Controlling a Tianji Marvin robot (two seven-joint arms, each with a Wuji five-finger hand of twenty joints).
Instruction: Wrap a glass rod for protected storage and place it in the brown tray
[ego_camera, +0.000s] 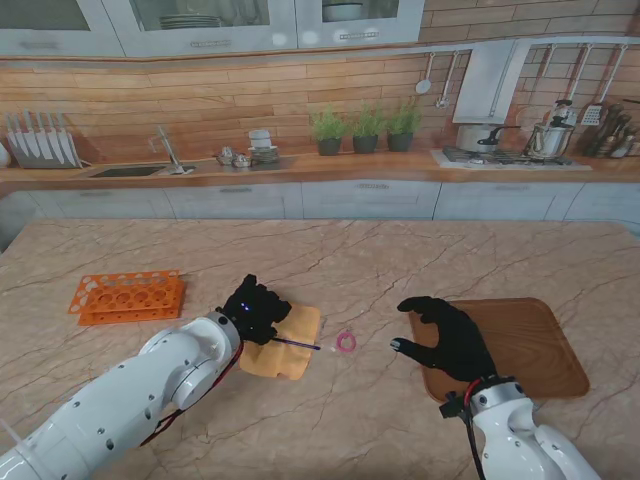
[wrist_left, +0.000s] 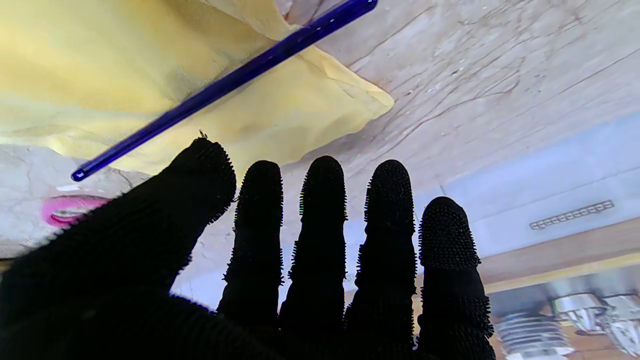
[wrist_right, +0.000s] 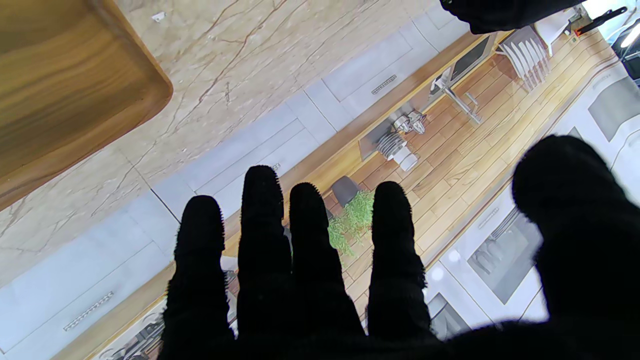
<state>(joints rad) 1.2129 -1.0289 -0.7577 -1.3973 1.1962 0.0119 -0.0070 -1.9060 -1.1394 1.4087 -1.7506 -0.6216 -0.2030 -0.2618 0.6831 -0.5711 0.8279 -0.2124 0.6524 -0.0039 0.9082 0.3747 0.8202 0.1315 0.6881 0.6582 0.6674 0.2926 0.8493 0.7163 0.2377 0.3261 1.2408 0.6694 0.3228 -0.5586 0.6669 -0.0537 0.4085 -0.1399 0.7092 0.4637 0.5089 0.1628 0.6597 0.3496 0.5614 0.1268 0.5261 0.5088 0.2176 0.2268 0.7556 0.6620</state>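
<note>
1. The left hand (ego_camera: 262, 312) hovers over the yellow cloth (ego_camera: 285, 345), fingers straight and apart, holding nothing.
2. One glass rod (ego_camera: 297, 344), blue, lies across the cloth; its tip pokes past the cloth's right edge.
3. The right hand (ego_camera: 448, 335) is spread wide and empty, over the left part of the brown tray (ego_camera: 540, 345).
4. Risk, as I judge it: a careless fold could roll the rod off the cloth, or leave that tip uncovered.
5. One pink ring (ego_camera: 346, 342) lies just right of the cloth; a sweeping hand could knock it away.
6. Count: one rod, one cloth, one ring, one tray, one orange rack (ego_camera: 127, 296) well left of the cloth.
</note>
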